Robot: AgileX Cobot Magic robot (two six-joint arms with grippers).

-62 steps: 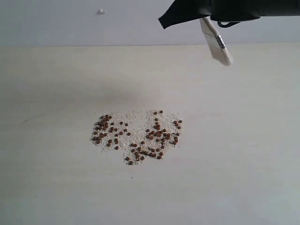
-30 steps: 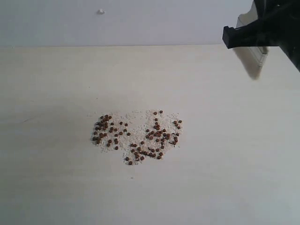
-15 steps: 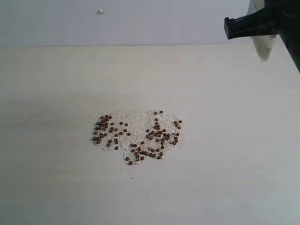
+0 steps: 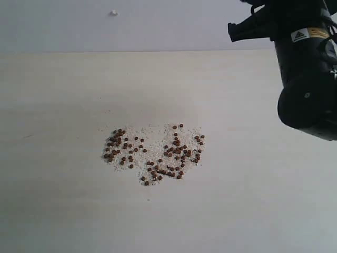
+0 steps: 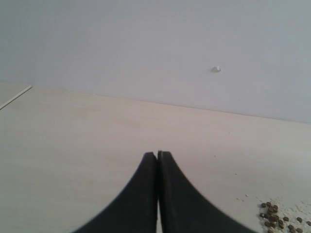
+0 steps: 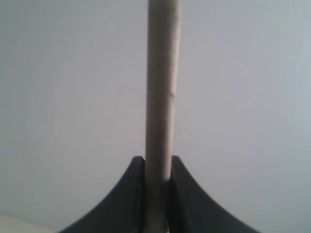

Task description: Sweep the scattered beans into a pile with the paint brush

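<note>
Pale counter [image 4: 63, 211], grey wall [image 4: 158, 26]; beans [image 4: 152, 153] mid-counter. Brush [image 6: 163, 73], bristles indistinct, gripped by right end effector [image 6: 158, 164]; left end effector [image 5: 157, 154] clenched.

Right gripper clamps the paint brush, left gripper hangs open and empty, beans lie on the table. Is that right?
No: the left gripper is shut, jaws pressed together on nothing, as the left wrist view shows. The right gripper does clamp the paint brush, and the beans do lie on the table.
</note>
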